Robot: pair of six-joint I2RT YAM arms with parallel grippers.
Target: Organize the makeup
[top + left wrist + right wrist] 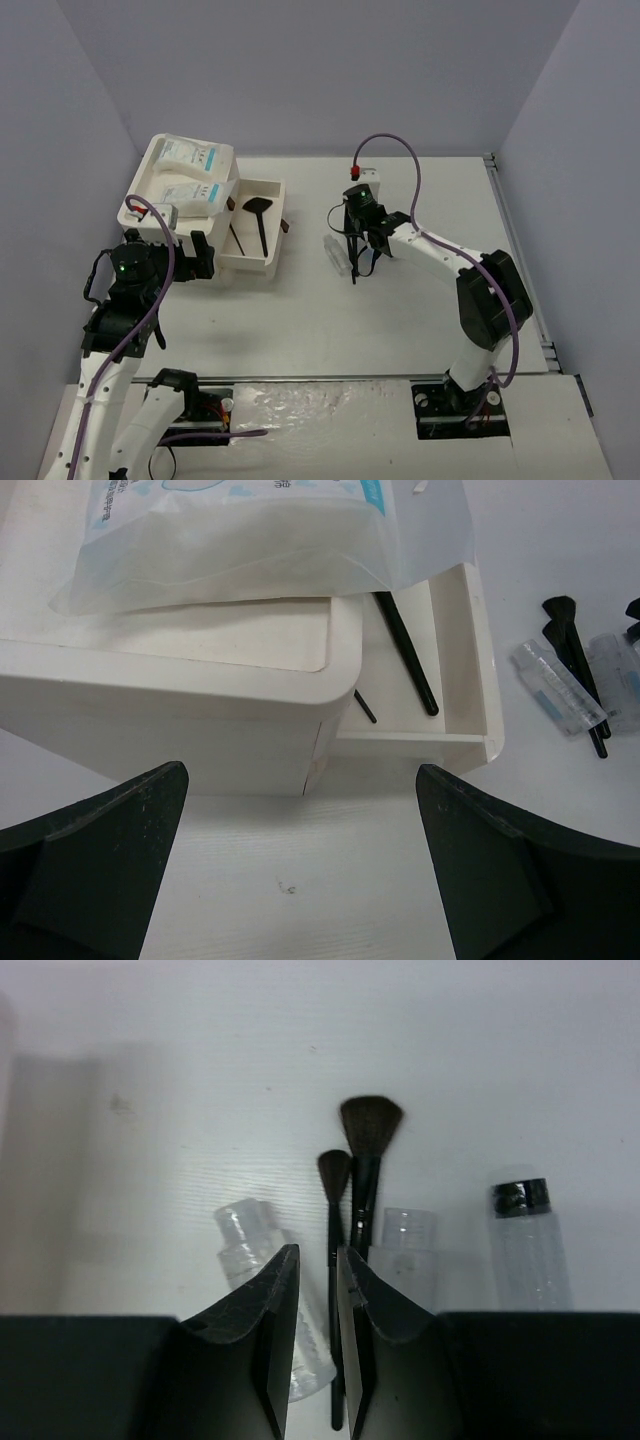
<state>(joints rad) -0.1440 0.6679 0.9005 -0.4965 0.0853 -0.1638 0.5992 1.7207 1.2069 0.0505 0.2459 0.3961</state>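
Beside clear tubes (250, 1250), the right hand (318, 1260) is above a thin black, dark-bristled brush (334, 1175); left hand (302, 772) spread wide.

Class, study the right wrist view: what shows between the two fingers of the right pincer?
The thin handle of the smaller black brush shows through the gap of the right pincer, seen in the right wrist view.

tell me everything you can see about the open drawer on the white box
The drawer is a shallow tray of glossy white plastic, pulled out sideways from the bottom of the white box and standing open and level. In it lie a wide-headed black brush and a thinner black stick, both roughly along its length. The clear edge of a packet lying on the box overhangs its inner end.
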